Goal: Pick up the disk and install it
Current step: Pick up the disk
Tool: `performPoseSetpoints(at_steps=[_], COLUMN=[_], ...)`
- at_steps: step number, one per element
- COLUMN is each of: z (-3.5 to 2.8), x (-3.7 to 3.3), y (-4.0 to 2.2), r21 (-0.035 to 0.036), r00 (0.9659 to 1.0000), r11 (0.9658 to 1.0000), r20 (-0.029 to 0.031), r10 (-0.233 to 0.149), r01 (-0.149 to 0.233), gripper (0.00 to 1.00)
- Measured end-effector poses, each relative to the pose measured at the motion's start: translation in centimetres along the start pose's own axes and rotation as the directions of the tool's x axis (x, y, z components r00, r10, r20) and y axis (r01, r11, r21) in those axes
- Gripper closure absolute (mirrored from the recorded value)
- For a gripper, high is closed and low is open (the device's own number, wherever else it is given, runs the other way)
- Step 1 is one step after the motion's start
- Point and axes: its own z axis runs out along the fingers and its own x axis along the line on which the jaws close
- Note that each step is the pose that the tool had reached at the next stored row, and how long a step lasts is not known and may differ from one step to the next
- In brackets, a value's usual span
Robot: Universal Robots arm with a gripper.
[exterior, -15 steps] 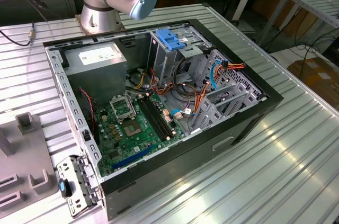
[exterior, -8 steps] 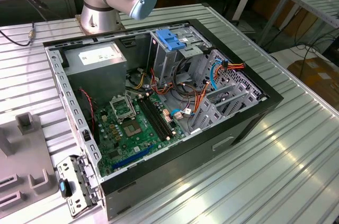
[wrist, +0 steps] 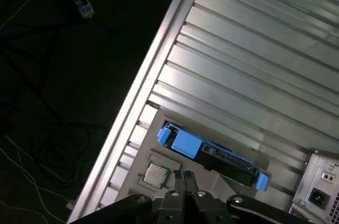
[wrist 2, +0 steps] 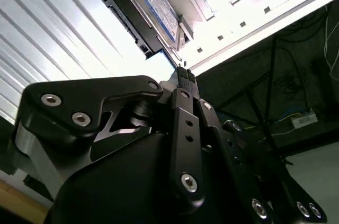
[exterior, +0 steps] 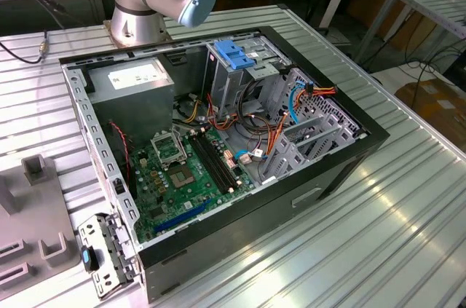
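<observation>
The disk (wrist: 212, 152), a dark flat drive with bright blue rails at its ends, lies on a grey holder plate (wrist: 212, 181) on the ribbed metal table. In the second wrist view the disk (wrist 2: 143, 12) shows its labelled face. My gripper (wrist: 184, 175) hovers above the holder beside the disk's long edge, not touching it. Its two black fingertips (wrist 2: 184, 73) are pressed together, shut on nothing. The open computer case (exterior: 218, 140) sits in the middle of the table in the exterior view, with its drive cage (exterior: 244, 79) at the back.
A small square chip (wrist: 155, 173) rests in the holder next to the disk. The table edge (wrist: 153, 70) runs close by, with dark floor and cables beyond. A light-blue latch (exterior: 234, 53) tops the drive cage. The arm's base (exterior: 145, 2) stands behind the case.
</observation>
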Motion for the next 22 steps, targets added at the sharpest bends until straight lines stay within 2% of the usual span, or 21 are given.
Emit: performPoseSetpoints(at_steps=[2,4,5,7,8,11,12,14,15,17,18,19,21,22], z=[0.01,0.02,0.03,0.04,0.05,0.07,0.08,0.1,0.13,0.17,0.22,0.24,0.3,0.34], x=[0.0,0.0,0.0,0.0,0.0,0.0,0.0,0.0,0.0,0.0,0.0,0.0,0.0,0.0], y=[0.0,0.0,0.0,0.0,0.0,0.0,0.0,-0.01,-0.01,-0.01,-0.01,-0.01,-0.02,-0.02], r21=[-0.0005,-0.0011,-0.0018,-0.003,-0.0034,-0.0047,-0.0051,-0.006,-0.0074,-0.0085,-0.0095,-0.01,-0.0112,-0.0119], r00=[0.9994,0.9973,0.994,0.985,0.982,0.9693,0.9647,0.9544,0.9385,0.9248,0.9116,0.9046,0.8884,0.8779], r11=[0.9994,0.9973,0.994,0.985,0.982,0.9693,0.9647,0.9545,0.9386,0.9249,0.9118,0.9047,0.8886,0.8781], r20=[-0.0016,-0.0031,-0.0046,-0.0071,-0.0078,-0.01,-0.0107,-0.0121,-0.0139,-0.0152,-0.0162,-0.0168,-0.018,-0.0188], r10=[-0.036,-0.073,-0.109,-0.172,-0.189,-0.246,-0.263,-0.298,-0.345,-0.38,-0.411,-0.426,-0.459,-0.478], r01=[0.036,0.073,0.109,0.172,0.189,0.246,0.263,0.298,0.345,0.38,0.411,0.426,0.459,0.478], gripper=[0.89,0.89,0.89,0.76,0.76,0.58,0.58,0.46,0.35,0.35,0.28,0.28,0.28,0.28])
